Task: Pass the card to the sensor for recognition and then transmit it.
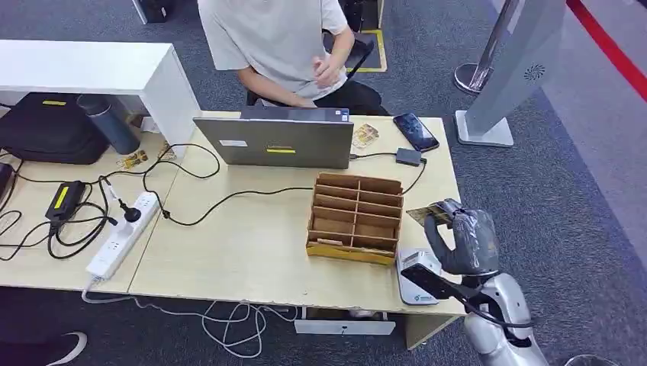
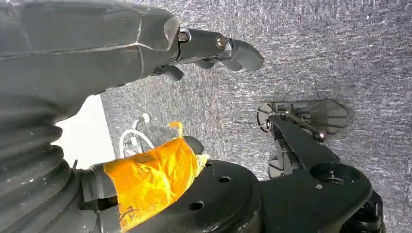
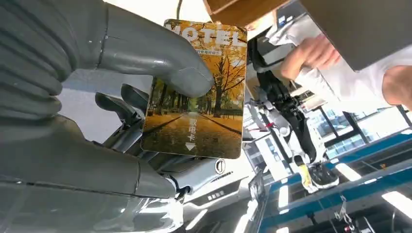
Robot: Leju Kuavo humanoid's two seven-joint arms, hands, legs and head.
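- At the table's (image 1: 252, 252) right front corner, the right hand (image 1: 464, 240) is raised above the edge, holding the card (image 1: 427, 213) between its thumb and fingers.
- From the right wrist view the card (image 3: 199, 92) shows an autumn avenue of yellow trees with "HOTEL" printed along one end; the thick grey thumb (image 3: 160, 60) presses on its face and the darker fingers (image 3: 121, 104) back it from behind.
- Just below that hand, the sensor (image 1: 418, 276), a small pale reader, sits at the table's front edge; the card is held above and apart from it, not touching.
- Beside the sensor stands a brown cardboard organiser (image 1: 355, 217) with slotted compartments; what looks like a card lies in its nearest slot, though it is too small to be sure.
- Behind the organiser are an open grey laptop (image 1: 275, 141), a small dark adapter (image 1: 409, 157) on a cable, and a black phone (image 1: 416, 131).
- A person in a pale shirt (image 1: 278, 42) sits at the far side of the table, one hand lifted near the chest.
- On the table's left part lie a white power strip (image 1: 122, 236), a black charger brick (image 1: 65, 200) and tangled black cables.
- The left hand (image 2: 214, 51) hangs over grey carpet, its dark fingers apart and grasping nothing.
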